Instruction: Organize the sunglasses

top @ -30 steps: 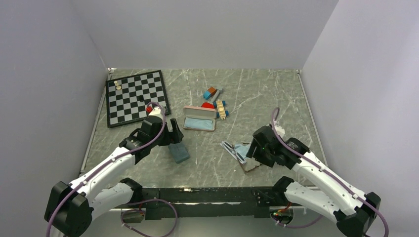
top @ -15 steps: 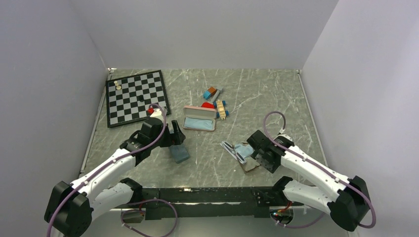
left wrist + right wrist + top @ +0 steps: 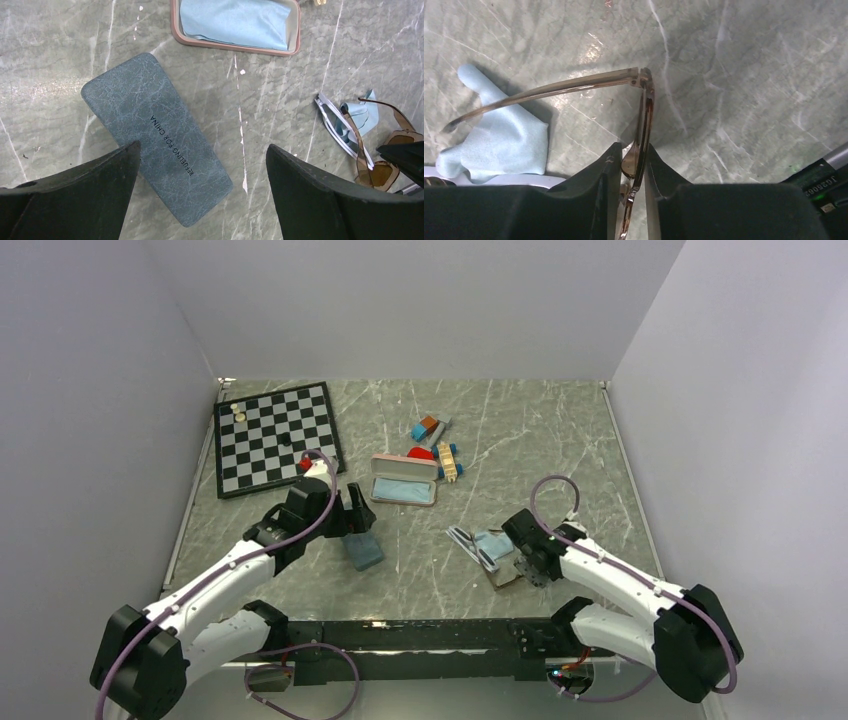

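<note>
Brown-frame sunglasses (image 3: 642, 100) front clamped btwn R pincer (image 3: 631, 154) fingers.

The reddish-brown sunglasses (image 3: 644, 107): glossy translucent plastic (cloth (image 3: 499, 142) soft, matt).

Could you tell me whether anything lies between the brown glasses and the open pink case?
Yes: the white glasses and a blue cloth lie beside the brown glasses on that side, and another cloth lies in the pink case.

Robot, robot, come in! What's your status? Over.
Left gripper open, over slate-blue case. Right gripper shut on brown sunglasses. Light blue cloth beneath one temple arm.
</note>
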Robot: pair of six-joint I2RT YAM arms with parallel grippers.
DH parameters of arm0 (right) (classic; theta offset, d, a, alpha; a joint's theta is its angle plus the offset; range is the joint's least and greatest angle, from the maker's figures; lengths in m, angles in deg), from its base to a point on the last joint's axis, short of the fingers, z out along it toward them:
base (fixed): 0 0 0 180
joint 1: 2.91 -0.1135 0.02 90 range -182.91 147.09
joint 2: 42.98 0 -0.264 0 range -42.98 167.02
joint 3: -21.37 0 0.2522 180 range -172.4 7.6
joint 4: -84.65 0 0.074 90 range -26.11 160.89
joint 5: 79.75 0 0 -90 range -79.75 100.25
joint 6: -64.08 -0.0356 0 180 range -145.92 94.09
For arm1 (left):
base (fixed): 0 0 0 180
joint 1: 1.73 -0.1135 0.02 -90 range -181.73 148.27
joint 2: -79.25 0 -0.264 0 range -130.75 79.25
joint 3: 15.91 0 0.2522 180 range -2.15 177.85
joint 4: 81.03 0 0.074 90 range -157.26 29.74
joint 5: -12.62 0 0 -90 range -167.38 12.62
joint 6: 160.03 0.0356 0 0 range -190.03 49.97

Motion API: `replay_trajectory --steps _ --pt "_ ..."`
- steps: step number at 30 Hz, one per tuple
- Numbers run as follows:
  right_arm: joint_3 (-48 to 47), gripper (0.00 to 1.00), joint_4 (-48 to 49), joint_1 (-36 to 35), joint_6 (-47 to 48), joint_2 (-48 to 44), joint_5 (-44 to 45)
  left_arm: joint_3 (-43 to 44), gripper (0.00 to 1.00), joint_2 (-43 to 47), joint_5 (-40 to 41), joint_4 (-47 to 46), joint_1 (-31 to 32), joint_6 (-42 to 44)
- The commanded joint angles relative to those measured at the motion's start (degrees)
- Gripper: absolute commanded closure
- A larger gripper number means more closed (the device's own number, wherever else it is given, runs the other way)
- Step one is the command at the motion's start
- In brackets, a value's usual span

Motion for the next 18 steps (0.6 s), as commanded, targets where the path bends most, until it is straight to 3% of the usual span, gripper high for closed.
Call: replay_trajectory --steps 1,7,14,18 --pt "0.4 0.77 3.7 0.3 -1.5 0.8 0.5 0.3 0.01 0.0 -0.9 -1.4 0.1 -0.3" --pt "-4.7 0.97 -3.1 0.3 0.0 -4.5 5.2 0.2 0.01 1.4 1.3 -0.7 0.1 -0.2" --pt "-15.8 1.00 -9.4 0.3 5.3 -12.1 11.5 0.2 0.01 4.2 -3.1 -3.5 0.1 1.3" --pt "-17.5 1.00 3.7 0.3 18.5 -14.0 7.0 -0.4 0.01 6.0 -14.3 -10.8 0.1 3.9"
